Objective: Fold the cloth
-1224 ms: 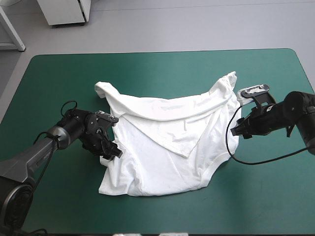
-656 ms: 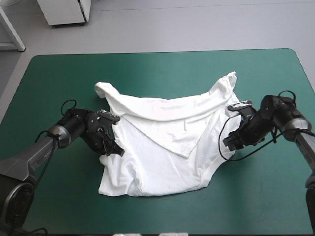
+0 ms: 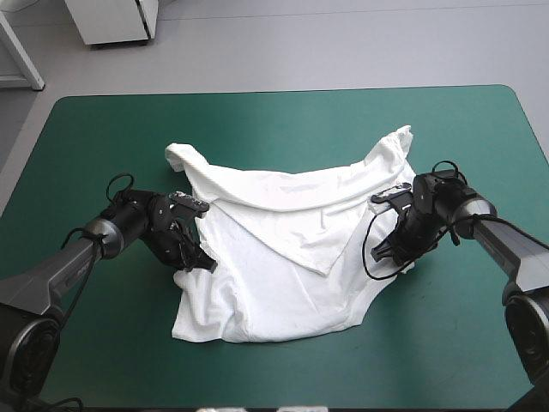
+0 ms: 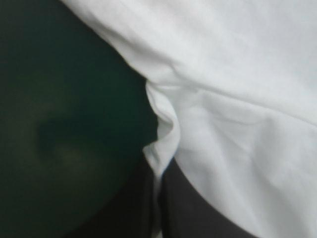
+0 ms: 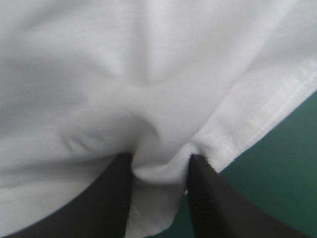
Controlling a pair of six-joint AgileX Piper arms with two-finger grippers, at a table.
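On the teal-green counter [image 3: 103, 129], the T-shirt [image 3: 283, 275] lies near the middle, partly spread, its far part turned down as a pointed flap [image 3: 296, 225] across the body. The left claw [image 3: 196, 262], low at the shirt's left edge, is pressed together on a thin ridge of hem, as its wrist view shows. The right claw [image 3: 388, 254], at the right edge, has its fingers [image 5: 116, 191] parted astride a bulge of cloth, not yet pinching it. The step in hand appears to be securing both side edges for a lift and fold. Doing it well likely means closing the right claw on the hem itself, not on loose layers beneath, and matching the left grip's height so the cloth rises level. The flap and the crumpled sleeve [image 3: 182, 156] at the far left could drag or bunch if the sides are drawn unevenly. No other object shows near either arm.
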